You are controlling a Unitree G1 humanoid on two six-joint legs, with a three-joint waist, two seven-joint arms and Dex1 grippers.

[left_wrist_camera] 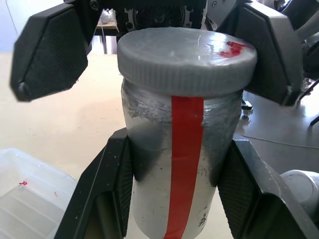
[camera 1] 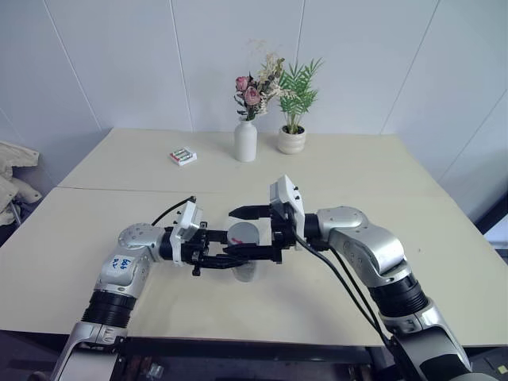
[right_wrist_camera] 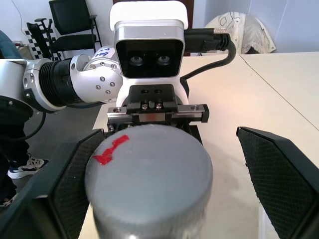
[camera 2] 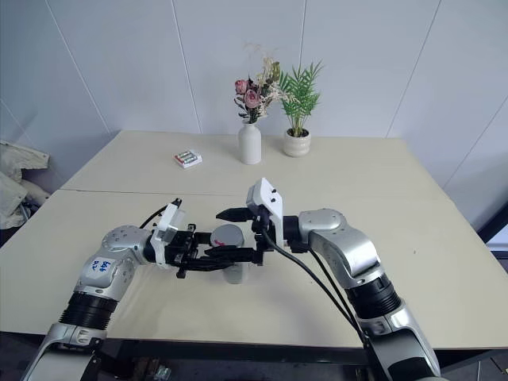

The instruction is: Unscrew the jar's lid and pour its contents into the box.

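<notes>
1. Left gripper [camera 1: 226,260] clamped on jar [left_wrist_camera: 174,169] body, held upright above table [camera 1: 381,182], near front edge.
2. Right gripper [camera 1: 252,232] spread wide, fingers [right_wrist_camera: 279,169] flanking lid [right_wrist_camera: 149,169] on both sides, apparently not yet touching.
3. Lid level with right fingers, between them; jar axis vertical, so closing inward should catch rim for twisting.
4. Box [left_wrist_camera: 30,199] beside and below jar.
5. Lid on, unscrewing not begun.

Left gripper [camera 2: 213,259] clamps a small clear cylindrical jar [camera 2: 232,270] above the beige table [camera 2: 444,238]. Right gripper [camera 2: 235,232], fingers spread, flanks its round silver-grey lid [camera 2: 228,235].
</notes>
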